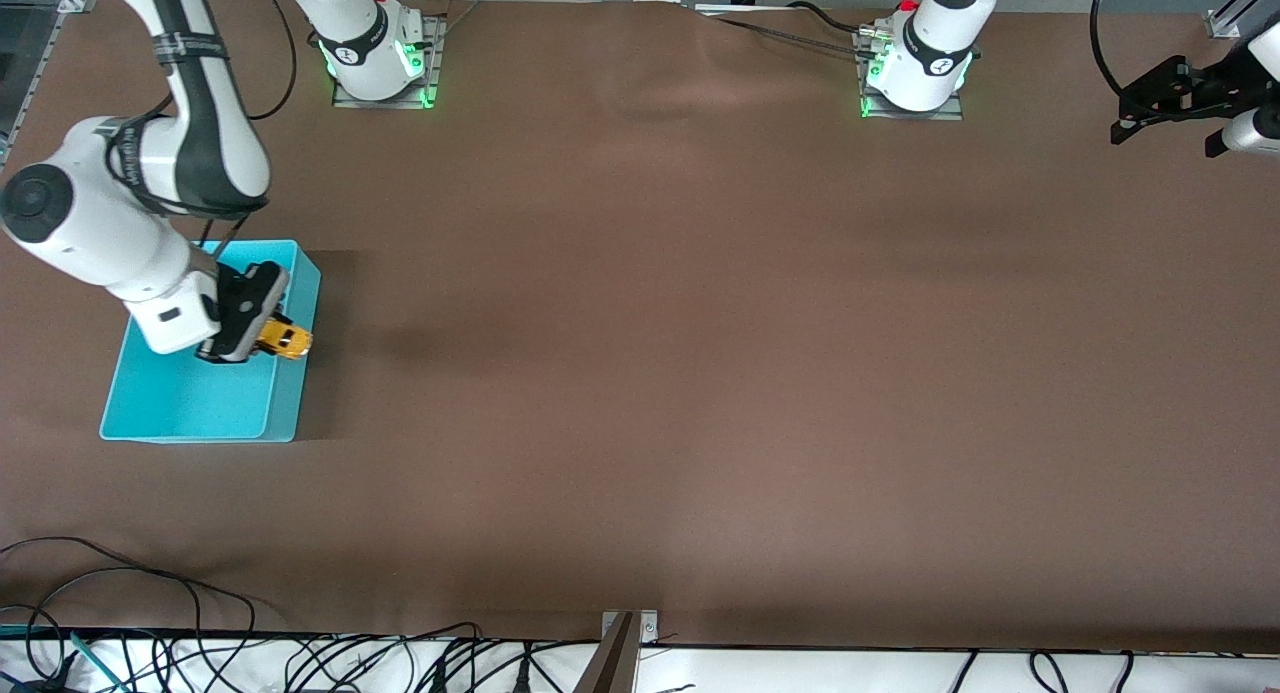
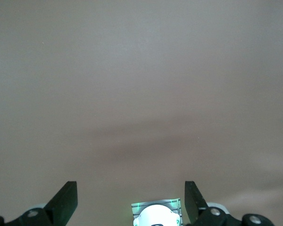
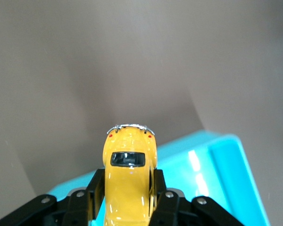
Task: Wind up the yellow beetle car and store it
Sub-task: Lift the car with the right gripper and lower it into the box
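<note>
In the front view, the right gripper (image 1: pixel 262 325) hangs over the turquoise plastic bin (image 1: pixel 160 405), a smooth open box with straight walls, standing at the right arm's end of the matte brown table (image 1: pixel 700 373). Its black fingers are clenched on the small yellow beetle car (image 1: pixel 284 339), a glossy rounded toy that pokes out sideways from the gripper above the bin's wall that faces the table's middle. The white, rounded right arm reaches down from its base at the top of the view. The left gripper (image 1: pixel 1165 98) waits up in the air at the left arm's end of the table, its black fingers spread apart and holding nothing.

The left wrist view shows only plain brown table surface and the two dark wedge-shaped fingertips (image 2: pixel 66 200) of the left gripper (image 2: pixel 131 200) standing wide apart, with a white, green-lit arm base (image 2: pixel 156 213) between them.

The right wrist view gives what the front view cannot: the car (image 3: pixel 129 179) seen lengthwise, pinched by its sides between the right gripper's (image 3: pixel 129 197) fingers (image 3: pixel 96 188). Its shiny painted shell, a dark oval window, a chrome bumper and two tiny red lights show clearly. Below it lies a corner of the bin (image 3: pixel 226 165), its smooth floor catching a glint.
</note>
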Robot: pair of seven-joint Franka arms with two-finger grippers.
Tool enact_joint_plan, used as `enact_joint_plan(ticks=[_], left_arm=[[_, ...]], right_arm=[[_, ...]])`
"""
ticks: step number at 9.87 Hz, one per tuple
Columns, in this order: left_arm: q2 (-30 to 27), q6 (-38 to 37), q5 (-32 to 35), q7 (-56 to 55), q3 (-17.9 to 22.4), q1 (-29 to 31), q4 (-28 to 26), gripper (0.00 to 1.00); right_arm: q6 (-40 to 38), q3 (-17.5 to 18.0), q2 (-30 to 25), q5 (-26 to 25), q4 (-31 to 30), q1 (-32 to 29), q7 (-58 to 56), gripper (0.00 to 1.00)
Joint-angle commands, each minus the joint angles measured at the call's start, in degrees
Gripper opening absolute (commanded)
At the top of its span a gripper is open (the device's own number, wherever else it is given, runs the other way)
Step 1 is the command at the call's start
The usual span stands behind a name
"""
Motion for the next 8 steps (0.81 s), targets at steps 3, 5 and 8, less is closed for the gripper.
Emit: enact_joint_plan(ticks=[3, 5, 8], left_arm=[[1.3, -1.4, -1.2, -0.5, 0.1, -0.1, 2.4, 1.0], [1.3, -1.4, -1.2, -0.5, 0.1, 0.0, 2.4, 1.0], [1.3, -1.4, -1.2, -0.5, 0.2, 0.0, 2.4, 1.0]], right_arm=[[2.1, -5.3, 6.7, 0.9, -0.7, -2.9, -5.1, 0.0], [2.6, -5.3, 10.8, 0.9, -0.6, -4.8, -4.6, 0.0], [5.6, -5.3, 14.1, 1.0, -0.3, -6.0, -5.1, 0.0]])
